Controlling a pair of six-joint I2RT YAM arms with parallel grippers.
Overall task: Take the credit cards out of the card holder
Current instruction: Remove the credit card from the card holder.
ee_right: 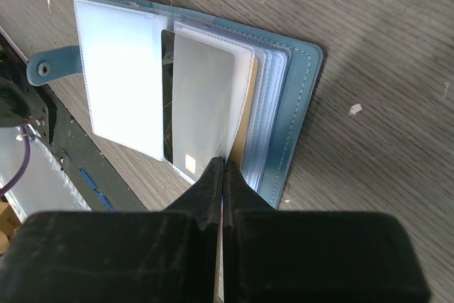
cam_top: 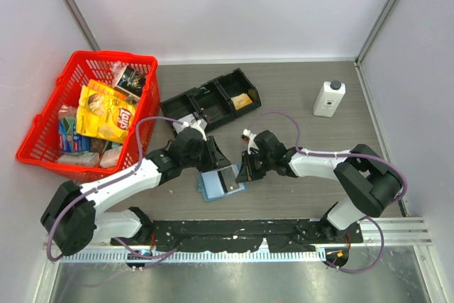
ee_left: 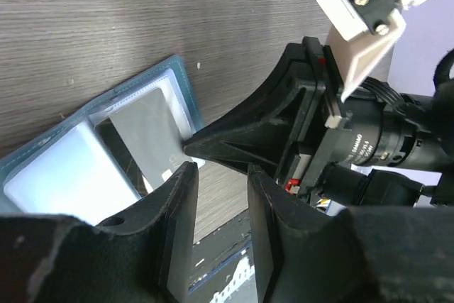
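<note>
The right tool (ee_right: pixel 223 168) fills the bottom of its own wrist view, its two black fingers clenched together with only a hairline between them. They pinch the near edge of a clear sleeve with a grey credit card (ee_right: pixel 206 97) still inside it. I cannot tell whether the card is caught in the pinch as well. A tan card (ee_right: pixel 245 129) shows as a thin strip just behind the grey one, and a dark one peeks out on its other side.

The card holder (ee_right: pixel 299 97) lies open and flat on the wood-grain tabletop (cam_top: pixel 291 90), its light-blue cover facing down and its stack of clear sleeves facing up. A snap tab (ee_right: pixel 48 69) sticks out from one side of it. From above, the holder sits between the two arms, near the front edge, and both tools come together over it.

The left tool (ee_left: pixel 221 175) is released: its fingers stand apart, with bare tabletop showing in the gap, and it hovers just beside the holder's edge without holding anything. In that wrist view the pointed tip of the right tool touches the edge of the grey card's sleeve.

Further back sit a black tray (cam_top: pixel 213 97), a red basket (cam_top: pixel 44 127) full of snack packets, and a white bottle (cam_top: pixel 329 98), all well apart from the holder.
</note>
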